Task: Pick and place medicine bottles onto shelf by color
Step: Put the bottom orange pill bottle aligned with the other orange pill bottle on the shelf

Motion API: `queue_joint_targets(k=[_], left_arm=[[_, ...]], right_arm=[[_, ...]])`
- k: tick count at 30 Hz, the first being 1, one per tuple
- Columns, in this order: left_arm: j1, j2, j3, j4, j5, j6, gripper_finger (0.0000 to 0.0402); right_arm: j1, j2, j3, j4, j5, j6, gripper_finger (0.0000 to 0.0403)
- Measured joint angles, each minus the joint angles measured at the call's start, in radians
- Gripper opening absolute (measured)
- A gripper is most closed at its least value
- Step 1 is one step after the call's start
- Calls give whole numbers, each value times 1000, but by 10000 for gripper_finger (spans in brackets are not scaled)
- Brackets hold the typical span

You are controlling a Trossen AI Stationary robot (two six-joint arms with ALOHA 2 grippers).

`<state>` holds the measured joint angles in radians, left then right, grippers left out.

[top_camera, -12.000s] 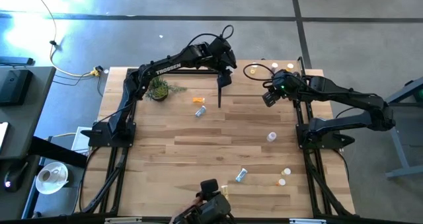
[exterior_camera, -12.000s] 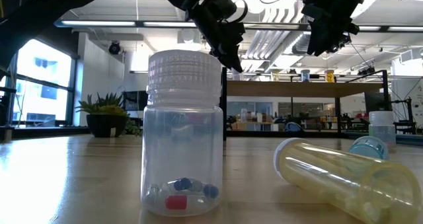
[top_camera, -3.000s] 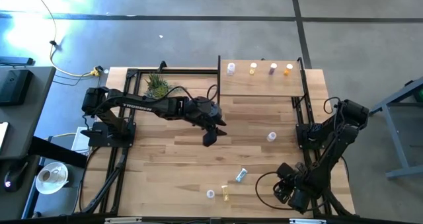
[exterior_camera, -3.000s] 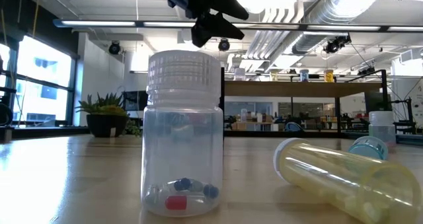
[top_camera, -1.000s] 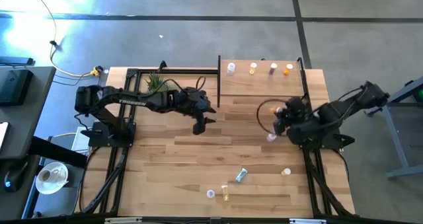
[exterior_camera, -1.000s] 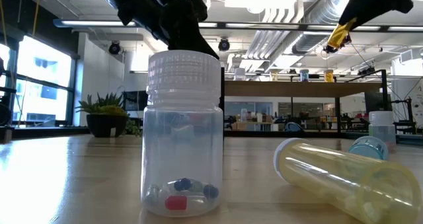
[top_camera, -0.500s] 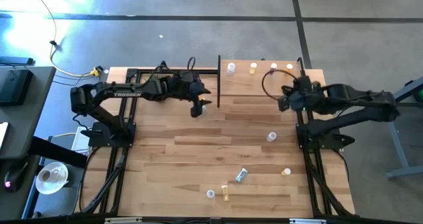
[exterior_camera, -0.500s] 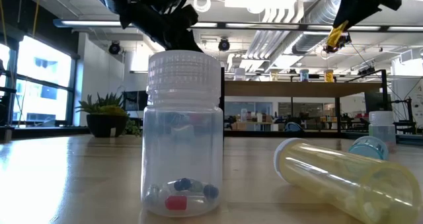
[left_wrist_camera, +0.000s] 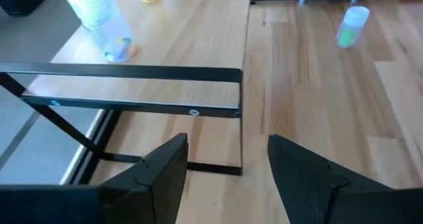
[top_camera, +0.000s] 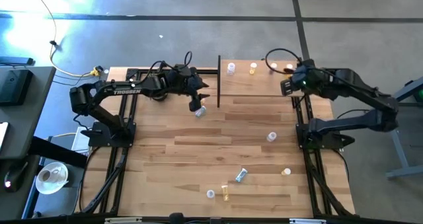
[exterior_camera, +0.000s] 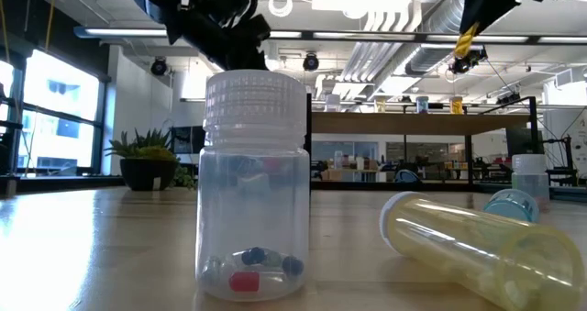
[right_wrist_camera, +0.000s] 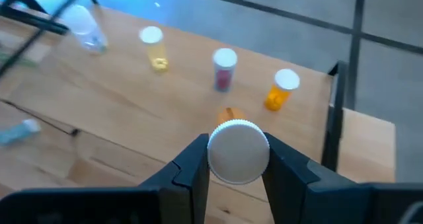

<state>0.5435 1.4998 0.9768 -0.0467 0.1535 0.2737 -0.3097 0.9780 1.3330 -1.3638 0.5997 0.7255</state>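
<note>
Right gripper [right_wrist_camera: 234, 178], fingers clenched on an orange bottle [right_wrist_camera: 238, 151], hovers over the shelf [top_camera: 258, 85], likely next lowering beside the standing orange one [right_wrist_camera: 280, 90]; left gripper [left_wrist_camera: 228, 178] fingers spread, empty.

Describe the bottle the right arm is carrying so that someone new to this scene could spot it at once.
Find the raised light-wood shelf at the table's far right side. The right tool hovers over its right end, shut on a white-capped bottle with a sliver of orange showing past the cap. Unlike the four shelf bottles, it stands on nothing.
</note>
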Motion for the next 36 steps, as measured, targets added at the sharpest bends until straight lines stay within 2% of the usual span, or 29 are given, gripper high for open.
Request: queue_joint_targets(k=[12, 21, 28, 36], left_arm=[[0, 0, 0, 10, -8, 52, 200], [1, 1, 0, 9, -8, 80, 200], [2, 1, 0, 7, -8, 107, 200], [33, 1, 0, 6, -8, 111, 200]], right_arm=[[-290, 116, 24, -29, -226, -211, 104], [-437, 182, 24, -31, -362, -285, 104], [-513, 226, 17, -26, -373, -298, 104], [-527, 225, -8, -37, -374, -297, 104]])
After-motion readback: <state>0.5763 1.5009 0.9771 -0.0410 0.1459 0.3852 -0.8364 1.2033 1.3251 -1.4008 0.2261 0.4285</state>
